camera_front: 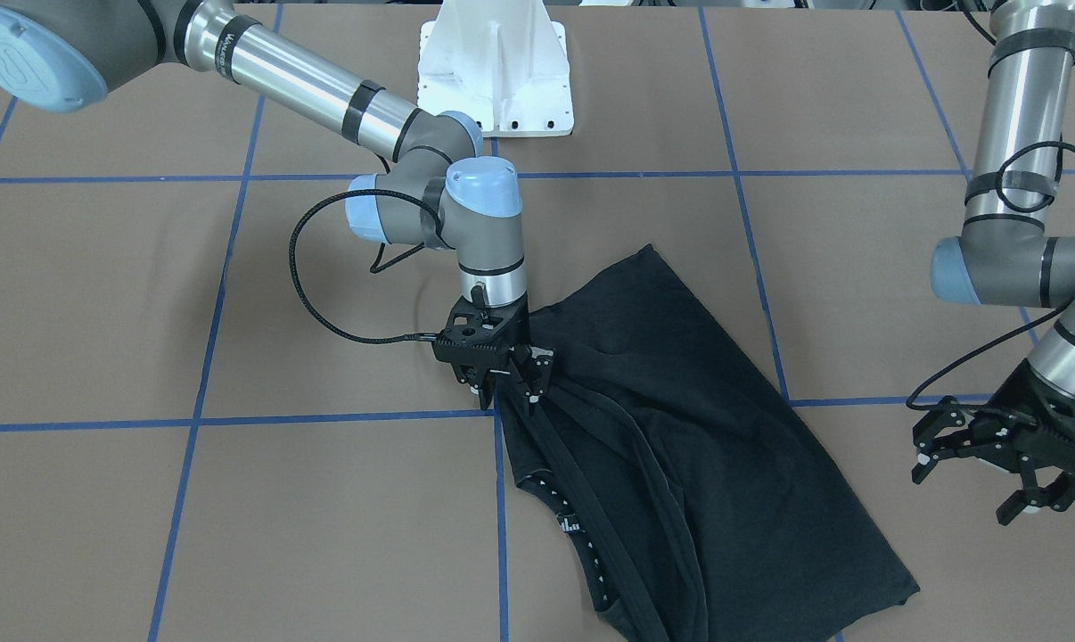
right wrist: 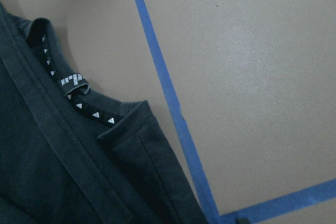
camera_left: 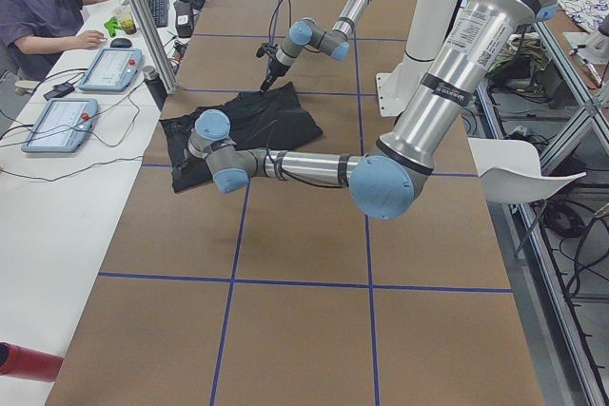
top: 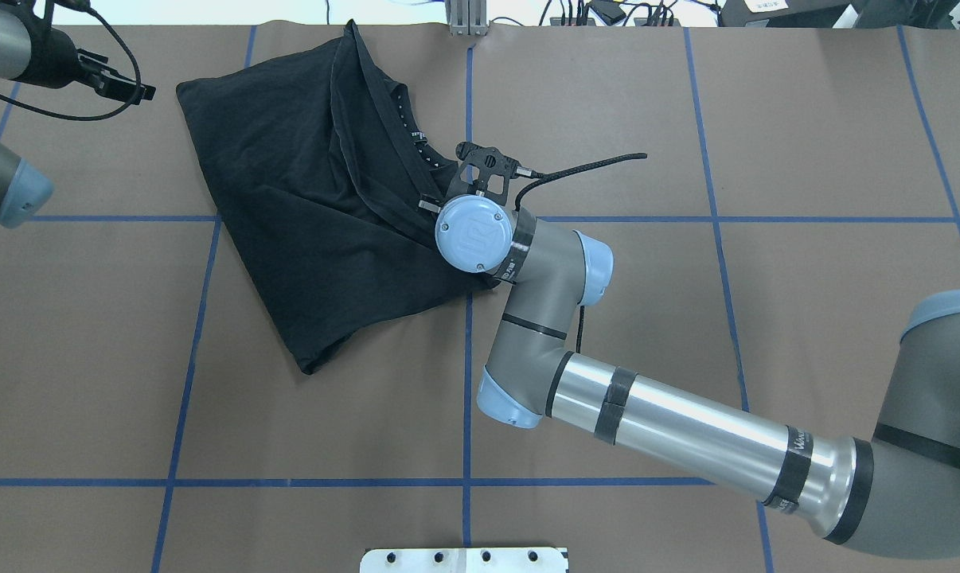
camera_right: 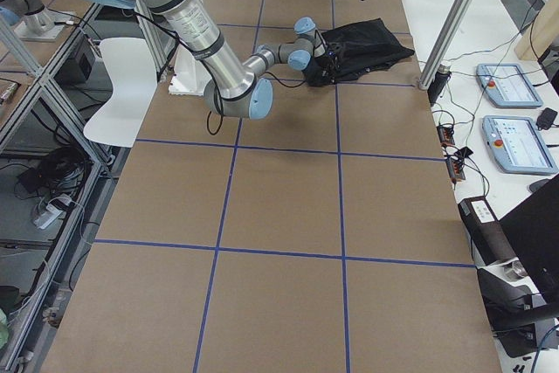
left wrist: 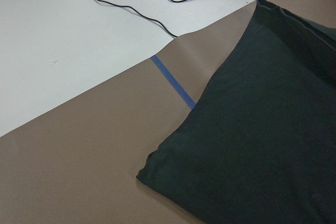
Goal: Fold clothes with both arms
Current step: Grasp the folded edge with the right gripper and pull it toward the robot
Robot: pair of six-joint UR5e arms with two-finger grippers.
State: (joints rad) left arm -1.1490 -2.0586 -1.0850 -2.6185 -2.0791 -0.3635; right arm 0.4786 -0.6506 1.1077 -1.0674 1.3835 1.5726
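Fingers of my right gripper [camera_front: 508, 397] down at the edge of the rumpled black T-shirt [camera_front: 698, 428], pinching or not I cannot tell, my left gripper [camera_front: 974, 473] spread wide, clear of the cloth, shirt lying on the brown table [camera_front: 234, 535].

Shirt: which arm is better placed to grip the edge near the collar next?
Right. The right gripper sits at the shirt edge by the collar; the left gripper hangs open off the cloth, at the far side.

Bright, even overhead light, soft shadows; mild sheen on matte brown table covering [right wrist: 252, 51]; crumpled black T-shirt [camera_front: 680, 428] underexposed.
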